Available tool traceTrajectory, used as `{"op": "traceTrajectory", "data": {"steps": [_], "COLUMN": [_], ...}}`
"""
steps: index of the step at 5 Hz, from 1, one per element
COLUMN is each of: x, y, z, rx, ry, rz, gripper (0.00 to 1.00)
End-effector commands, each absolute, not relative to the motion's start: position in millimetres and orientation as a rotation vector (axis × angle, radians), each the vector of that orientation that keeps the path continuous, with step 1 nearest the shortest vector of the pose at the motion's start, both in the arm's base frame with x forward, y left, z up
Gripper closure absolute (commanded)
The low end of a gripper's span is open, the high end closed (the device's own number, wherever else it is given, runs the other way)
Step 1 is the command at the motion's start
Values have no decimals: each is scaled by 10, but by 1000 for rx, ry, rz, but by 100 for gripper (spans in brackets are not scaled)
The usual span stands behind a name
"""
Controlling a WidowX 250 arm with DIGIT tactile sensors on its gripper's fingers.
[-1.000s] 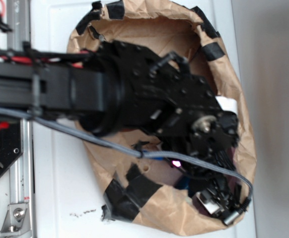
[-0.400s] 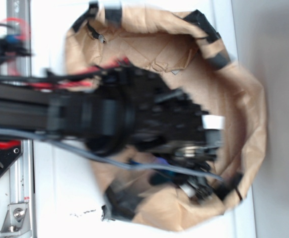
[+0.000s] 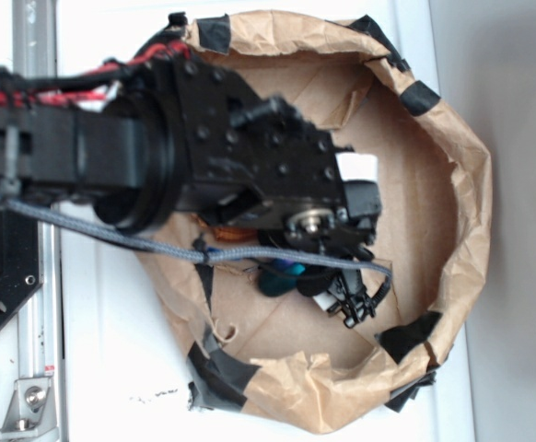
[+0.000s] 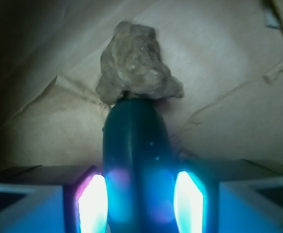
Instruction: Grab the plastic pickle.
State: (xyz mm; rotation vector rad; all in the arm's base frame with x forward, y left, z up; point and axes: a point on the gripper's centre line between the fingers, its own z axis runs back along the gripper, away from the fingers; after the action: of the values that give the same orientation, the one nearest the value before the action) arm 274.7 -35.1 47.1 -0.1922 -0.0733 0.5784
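Wrist view: the plastic pickle (image 4: pixel 135 160) sits lengthwise between the two glowing fingers (image 4: pixel 92 204), which press its sides; the gripper (image 4: pixel 140 204) is closed onto it. Its dark, glossy rounded end points away from the camera. Directly beyond that end lies a grey-brown rough rock (image 4: pixel 135 65), touching or very nearly touching the pickle tip; the contact line is in shadow, so I cannot tell which. Under both is the creased brown paper floor (image 4: pixel 229 97) of the bin.

Exterior view: the arm (image 3: pixel 84 161) reaches in from the left edge over a bin made of crumpled brown paper walls (image 3: pixel 466 212) patched with black tape (image 3: pixel 417 97). The gripper (image 3: pixel 328 290) hangs low inside, towards the bottom-left part of the bin floor. A dark teal-green shape (image 3: pixel 277 276) shows just under the wrist body, probably the pickle, though it is mostly hidden by the arm and blurred by glare. A grey cable (image 3: pixel 111 235) runs across below the arm and loops near the fingers.

Obstacles: the rock just ahead of the pickle; the paper wall rises on all sides. The right half of the bin floor (image 3: pixel 406 203) is bare cardboard, well apart from the gripper. The white surface (image 3: pixel 111 350) lies outside the bin's left edge.
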Motion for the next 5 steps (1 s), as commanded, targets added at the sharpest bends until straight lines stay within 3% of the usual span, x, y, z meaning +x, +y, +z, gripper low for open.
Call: {"op": "traceTrajectory", "data": {"steps": [1,2,3,4,5], "x": [2726,2642,2598,2733,2765], "y": [-245,-109,24,-41,-46], "z": [937,1345,1613,1653,1653], "rx": [-212,-81,-66,108,48], "ry": [-159,1,-52,-135,-182], "rz": [551,339,436,313,265], "gripper": [100,100,68,100,100]}}
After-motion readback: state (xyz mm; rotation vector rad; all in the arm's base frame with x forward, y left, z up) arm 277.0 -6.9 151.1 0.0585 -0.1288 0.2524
